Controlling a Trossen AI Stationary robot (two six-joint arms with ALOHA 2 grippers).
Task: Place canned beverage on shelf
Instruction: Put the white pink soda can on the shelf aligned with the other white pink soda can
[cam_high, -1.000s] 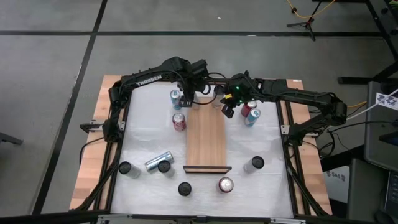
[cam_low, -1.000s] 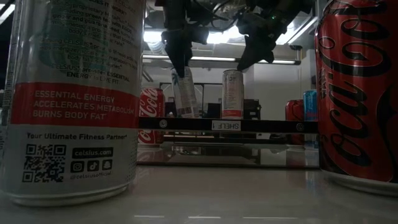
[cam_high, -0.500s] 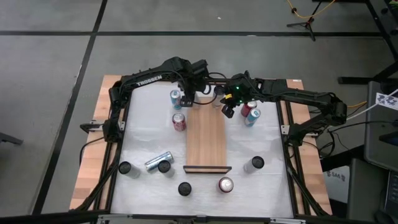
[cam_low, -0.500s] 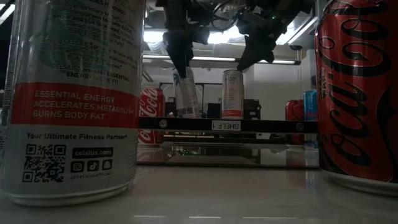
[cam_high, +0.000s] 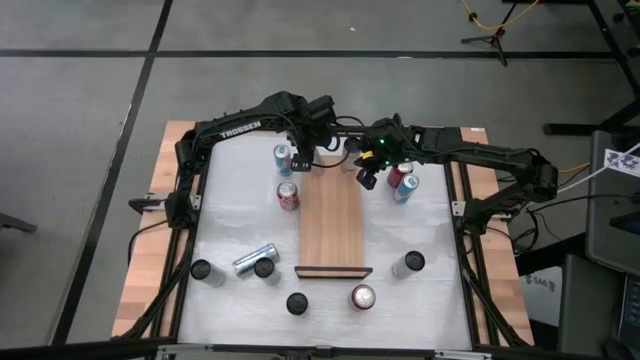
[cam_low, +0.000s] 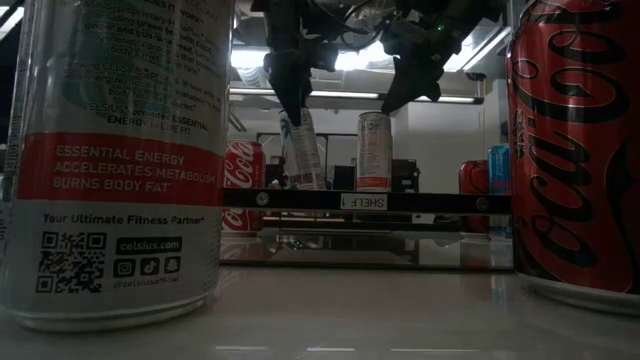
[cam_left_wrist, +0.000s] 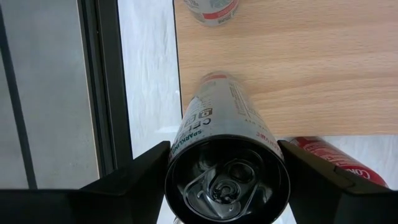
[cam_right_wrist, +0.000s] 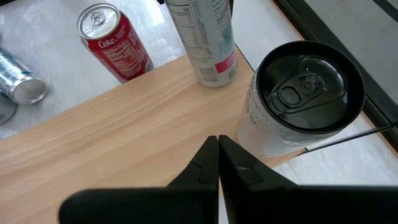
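Two cans on long light-brown wooden shelf (cam_high: 331, 222): tilted slim silver can (cam_left_wrist: 227, 158) gripped by left gripper (cam_left_wrist: 227, 186) at far corner, black-topped white can (cam_right_wrist: 298, 102) upright. Right gripper (cam_right_wrist: 217, 163) shut, empty, above plank. Pull-tabs seen only from wrists.

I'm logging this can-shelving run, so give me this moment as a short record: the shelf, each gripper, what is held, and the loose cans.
shelf: wooden shelf at table centre, one pale can upright at its far end
left gripper: left gripper over the shelf's far left corner, closed on a tilted white can
right gripper: right gripper shut, empty, above the shelf's far end
loose cans: red cola can upright left of the shelf; silver can lying on its side
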